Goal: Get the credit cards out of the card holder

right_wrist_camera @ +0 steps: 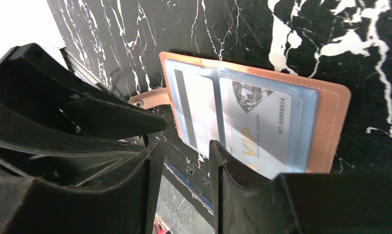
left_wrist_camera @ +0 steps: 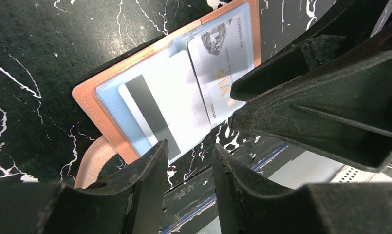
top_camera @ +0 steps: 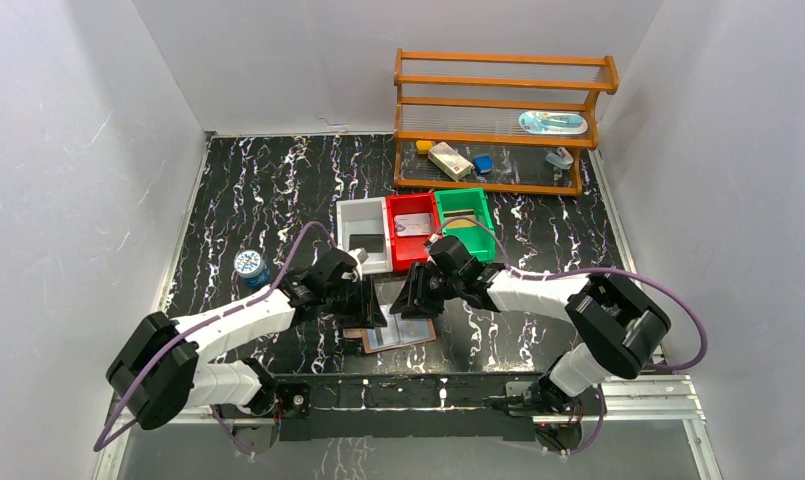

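The top external view looks steeply down from high behind the robot, far enough off to take in the whole table [top_camera: 258, 190], its near edge along the bottom of the frame. Both wrist views look down from very close and share the open card holder [left_wrist_camera: 103, 90], which overhead lies small at lower centre.

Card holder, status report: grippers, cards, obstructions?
Left gripper open, empty, right gripper likewise. Card holder lies open, both credit cards still in it. Nothing on the cards; grippers crowd each other.
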Available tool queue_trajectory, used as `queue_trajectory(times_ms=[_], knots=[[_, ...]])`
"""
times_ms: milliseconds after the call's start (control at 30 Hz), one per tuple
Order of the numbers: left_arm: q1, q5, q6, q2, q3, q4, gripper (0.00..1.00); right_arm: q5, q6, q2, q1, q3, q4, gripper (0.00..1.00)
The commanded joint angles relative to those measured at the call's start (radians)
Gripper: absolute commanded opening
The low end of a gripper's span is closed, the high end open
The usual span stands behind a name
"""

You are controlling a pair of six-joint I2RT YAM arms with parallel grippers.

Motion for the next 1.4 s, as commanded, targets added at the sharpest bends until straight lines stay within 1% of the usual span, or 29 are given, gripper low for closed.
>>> queue_trajectory(times_ms=[0, 233, 500, 867, 967, 1200, 1367], knots=[[-0.004, 0.042, -0.005, 0.028, 0.006, 0.013, 0.36, -0.047, 0.024, 0.025, -0.002, 0.0, 0.09, 0.47], [-0.005, 0.035, -0.011, 0.077, -0.009, 0.003, 0.32, -0.057, 0.03, 0.044, -0.002, -0.005, 0.101, 0.46], [-0.005, 0.008, 0.013, 0.093, -0.019, -0.036, 0.3, -0.073, 0.042, 0.082, -0.002, -0.01, 0.116, 0.45], [-0.005, 0.009, 0.018, 0.107, -0.029, -0.033, 0.26, -0.107, 0.06, 0.136, 0.0, -0.017, 0.146, 0.43], [-0.004, 0.013, 0.021, 0.112, -0.028, -0.033, 0.25, -0.125, 0.067, 0.144, -0.001, -0.019, 0.169, 0.4], [-0.005, 0.009, 0.02, 0.107, -0.03, -0.033, 0.24, -0.123, 0.074, 0.139, -0.001, -0.028, 0.193, 0.25], [-0.005, 0.009, 0.02, 0.105, -0.028, -0.034, 0.24, -0.115, 0.073, 0.128, -0.001, -0.033, 0.191, 0.21]])
